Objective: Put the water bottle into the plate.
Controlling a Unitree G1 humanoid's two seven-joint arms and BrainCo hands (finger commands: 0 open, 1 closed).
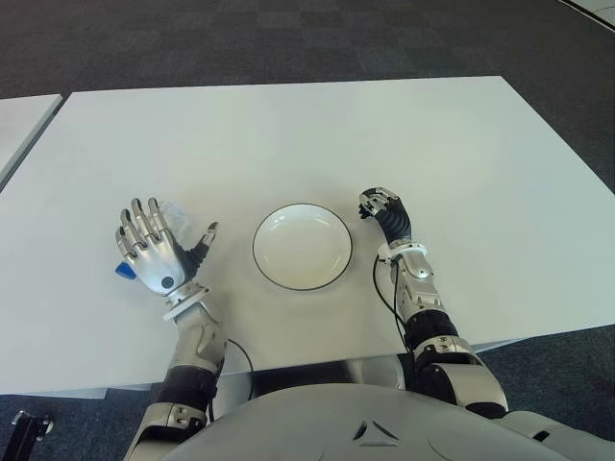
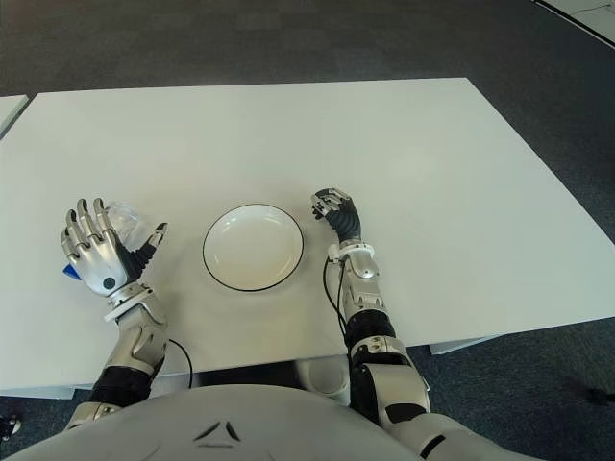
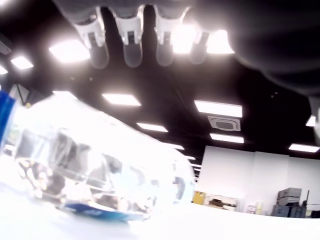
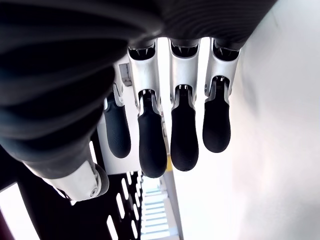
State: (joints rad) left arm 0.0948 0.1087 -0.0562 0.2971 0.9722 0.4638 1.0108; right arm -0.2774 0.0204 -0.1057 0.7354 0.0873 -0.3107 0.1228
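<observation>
Task not yet begun: water bottle [image 1: 171, 216] lies on its side on the white table [image 1: 288, 134] beneath the spread-fingered, ungrasping left hand [image 1: 149, 248], plate [image 1: 302, 246] bare, right hand [image 1: 382, 211] curled, holding nothing, beside it

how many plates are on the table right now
1. The plate sits empty on the white table, between the left hand, which is over the lying water bottle, and the right hand. None appear hidden.
</observation>
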